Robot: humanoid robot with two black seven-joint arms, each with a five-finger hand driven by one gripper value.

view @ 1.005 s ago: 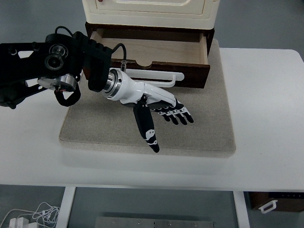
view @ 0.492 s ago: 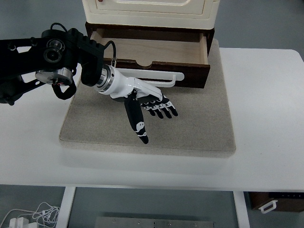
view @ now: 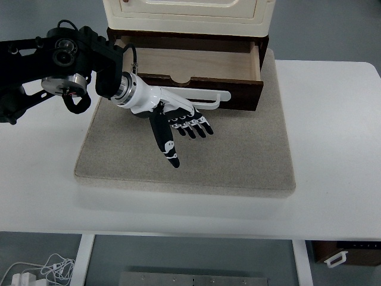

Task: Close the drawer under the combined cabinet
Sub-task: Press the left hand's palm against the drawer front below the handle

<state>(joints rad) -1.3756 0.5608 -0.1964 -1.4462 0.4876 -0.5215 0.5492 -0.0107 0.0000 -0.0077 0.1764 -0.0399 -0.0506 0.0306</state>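
Note:
The dark wooden drawer (view: 196,62) under the cream cabinet (view: 187,15) stands pulled out, its pale inside showing empty. A white bar handle (view: 205,95) runs along its front panel. My left hand (view: 178,128) comes in from the left on a black arm. Its fingers are spread flat and hold nothing. It hovers over the mat just in front of the drawer front, below the handle's left part. The thumb points toward me.
The cabinet and drawer stand on a beige mat (view: 250,155) on a white table (view: 333,137). Cables (view: 36,271) lie on the floor at lower left. A brown box (view: 345,253) shows at lower right.
My left hand has drawn back to the left and up, closer to the drawer front. The drawer stays open as before.

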